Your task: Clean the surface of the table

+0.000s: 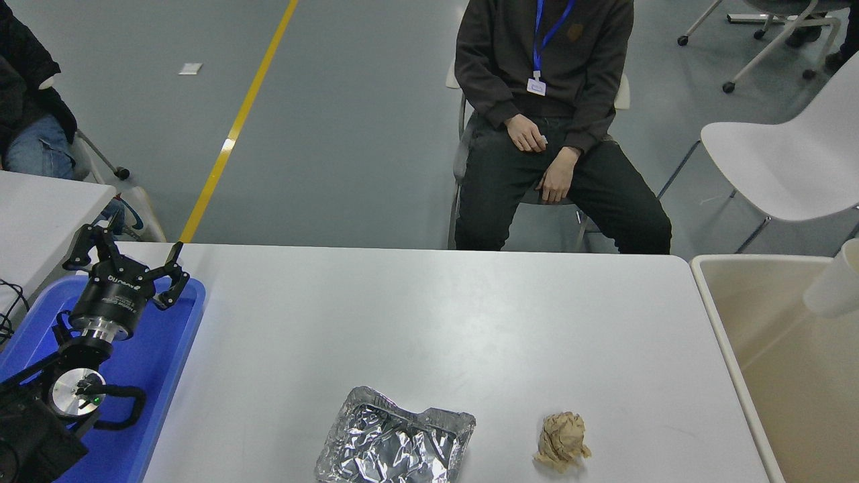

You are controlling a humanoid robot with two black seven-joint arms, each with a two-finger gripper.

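The table surface is a wide white-grey top. A crumpled foil tray lies near its front edge, with a ball of crumpled brown paper to its right. A white paper cup shows at the right picture edge, over the beige bin; what holds it is out of view. My right gripper is out of the picture. My left gripper stays parked at the lower left over a blue tray, its fingers spread open and empty.
A person sits on a chair at the far side, hands in lap. A white chair stands at the back right. A smaller white table and another seated person are at the left.
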